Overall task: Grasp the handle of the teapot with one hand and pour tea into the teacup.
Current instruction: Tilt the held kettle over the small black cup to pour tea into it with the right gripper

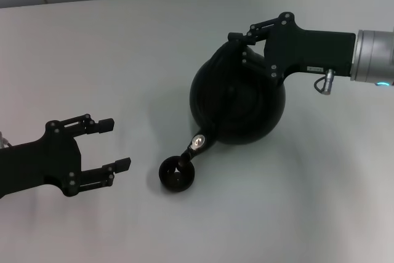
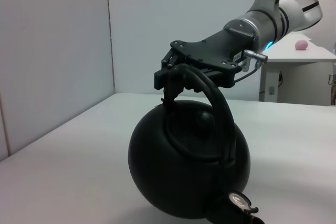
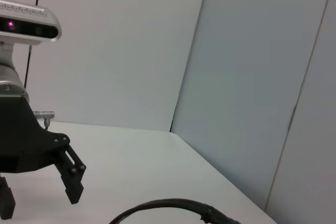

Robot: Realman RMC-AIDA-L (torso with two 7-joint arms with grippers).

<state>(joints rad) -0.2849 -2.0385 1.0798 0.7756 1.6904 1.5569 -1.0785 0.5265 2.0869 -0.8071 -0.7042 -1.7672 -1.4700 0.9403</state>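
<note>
jaws status: teapot tilted over teacup

right gripper (image 1: 237, 46) jaws pinch the handle (image 2: 212, 95) above the teapot (image 1: 237, 100). teapot tilts, spout (image 1: 198, 143) directly over the teacup (image 1: 176, 173). left gripper (image 1: 117, 146) jaws spread, just beside the teacup, above the table (image 1: 123, 60).

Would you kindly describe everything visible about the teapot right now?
The teapot is a large, round, matte-black pot with a domed lid and a short spout bearing a silvery spot at its tip. It is tilted, spout down over the small black teacup. The right gripper is shut on its thick arched handle. Nothing else touches it.
</note>
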